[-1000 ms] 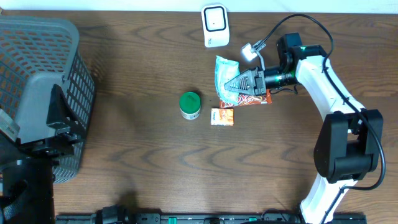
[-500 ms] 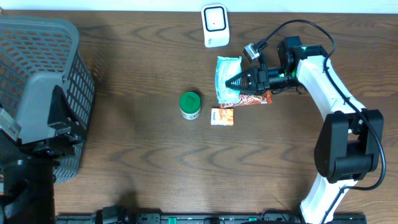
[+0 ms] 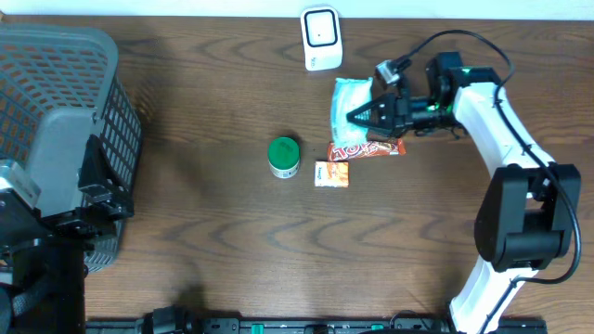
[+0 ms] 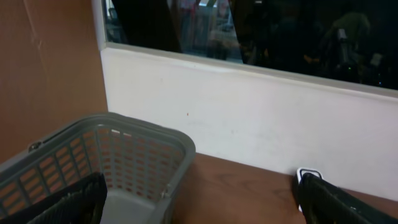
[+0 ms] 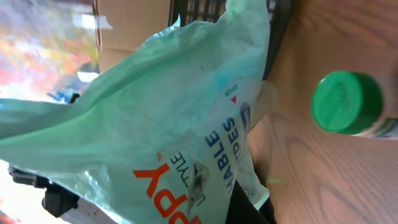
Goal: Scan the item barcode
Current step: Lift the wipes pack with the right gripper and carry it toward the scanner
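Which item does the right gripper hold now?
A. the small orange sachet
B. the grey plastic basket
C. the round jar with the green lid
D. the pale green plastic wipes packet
D: in the overhead view the right gripper is shut on the pale green plastic wipes packet, and the packet fills the right wrist view.

The pale green wipes pack (image 3: 349,100), crumpled with orange and blue print, hangs upper right of centre, pinched by the right gripper (image 3: 356,117). The white scanner (image 3: 320,37) stands at top centre, near the pack, up-left of it.
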You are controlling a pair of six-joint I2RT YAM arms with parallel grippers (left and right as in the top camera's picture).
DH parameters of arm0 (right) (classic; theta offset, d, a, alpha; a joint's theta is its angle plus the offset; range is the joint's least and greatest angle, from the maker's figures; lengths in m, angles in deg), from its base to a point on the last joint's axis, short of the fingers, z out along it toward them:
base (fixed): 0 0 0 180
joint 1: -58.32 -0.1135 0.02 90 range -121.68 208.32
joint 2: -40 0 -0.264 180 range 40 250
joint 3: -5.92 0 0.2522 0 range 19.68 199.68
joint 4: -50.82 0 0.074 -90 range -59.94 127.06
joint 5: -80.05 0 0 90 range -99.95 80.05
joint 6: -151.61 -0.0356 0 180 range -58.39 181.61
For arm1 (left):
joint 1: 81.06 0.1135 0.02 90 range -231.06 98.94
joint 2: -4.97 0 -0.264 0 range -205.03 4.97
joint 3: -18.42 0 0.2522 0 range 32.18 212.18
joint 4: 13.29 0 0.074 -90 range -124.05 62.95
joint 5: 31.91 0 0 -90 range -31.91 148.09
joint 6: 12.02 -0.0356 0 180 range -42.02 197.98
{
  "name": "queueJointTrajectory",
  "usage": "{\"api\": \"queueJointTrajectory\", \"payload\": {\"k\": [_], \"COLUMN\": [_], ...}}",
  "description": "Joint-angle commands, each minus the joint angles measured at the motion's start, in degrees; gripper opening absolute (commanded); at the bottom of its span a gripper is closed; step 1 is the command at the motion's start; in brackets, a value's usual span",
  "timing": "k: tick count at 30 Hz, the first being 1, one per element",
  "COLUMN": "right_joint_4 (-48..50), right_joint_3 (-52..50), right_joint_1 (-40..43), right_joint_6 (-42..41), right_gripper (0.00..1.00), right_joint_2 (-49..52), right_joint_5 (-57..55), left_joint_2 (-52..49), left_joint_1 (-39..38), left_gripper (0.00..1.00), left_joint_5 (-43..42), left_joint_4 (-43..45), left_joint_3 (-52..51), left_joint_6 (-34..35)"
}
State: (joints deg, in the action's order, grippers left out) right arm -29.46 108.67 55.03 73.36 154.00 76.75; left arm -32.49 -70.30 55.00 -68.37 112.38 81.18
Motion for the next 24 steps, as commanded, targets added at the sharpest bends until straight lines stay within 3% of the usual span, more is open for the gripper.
{"api": "queueJointTrajectory", "payload": {"k": [1, 11, 15, 18, 24], "right_joint_4": [0.92, -3.91, -13.16, -30.45, -30.99], "right_joint_3": [1.11, 0.63, 0.0, 0.0, -0.5], "right_joint_1": [3.48, 4.42, 3.8, 3.76, 2.69], "right_joint_6": [-1.44, -0.48, 6.38, 24.04, 27.52], "right_gripper": [0.01, 0.01, 0.01, 0.01, 0.01], "right_joint_2": [-0.15, -0.15, -0.13, -0.13, -0.33], "right_joint_5": [2.8, 2.75, -3.48, -13.03, -20.94], "left_joint_2": [0.11, 0.11, 0.11, 0.11, 0.11], "left_joint_1": [-0.2, -0.2, -0.2, -0.2, -0.2], "left_gripper": [0.98, 0.98, 0.98, 0.98, 0.98], "left_joint_5": [-0.57, -0.57, -0.57, -0.57, -0.55], "left_joint_4": [-1.14, -2.86, -5.03, -10.23, -13.14], "left_joint_3": [-0.28, -0.28, -0.28, -0.28, -0.28], "left_joint_6": [0.52, 0.52, 0.52, 0.52, 0.52]}}
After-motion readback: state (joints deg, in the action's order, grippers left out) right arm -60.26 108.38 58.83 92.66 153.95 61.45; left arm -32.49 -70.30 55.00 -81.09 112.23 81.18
